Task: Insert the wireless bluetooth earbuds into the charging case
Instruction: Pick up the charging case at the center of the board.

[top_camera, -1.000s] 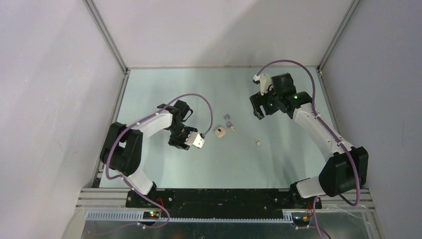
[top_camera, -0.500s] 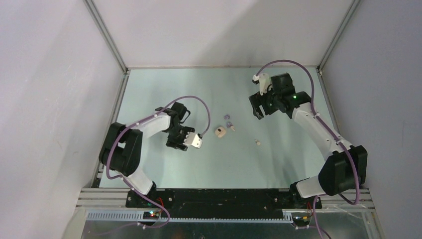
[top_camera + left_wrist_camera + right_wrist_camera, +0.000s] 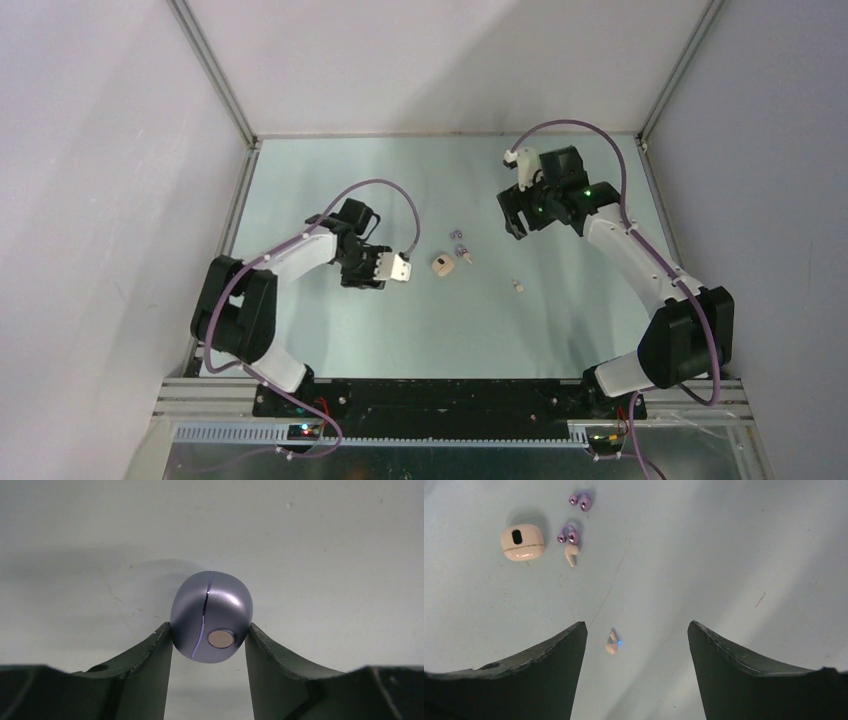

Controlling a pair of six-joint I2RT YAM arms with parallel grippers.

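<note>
My left gripper is shut on a rounded lavender-purple charging case, closed, with a seam and a round metal spot facing the camera. In the top view it sits left of a white charging case. Two purple earbuds and a white earbud lie right of the white case. Another white earbud with a blue light lies apart, nearer, between my right fingers in the right wrist view. My right gripper is open and empty, raised above the table.
The grey-green table is fenced by white walls and metal corner posts. Purple cables loop over both arms.
My left gripper has closed on the purple case, level with the white case. My right gripper has shifted slightly left.
</note>
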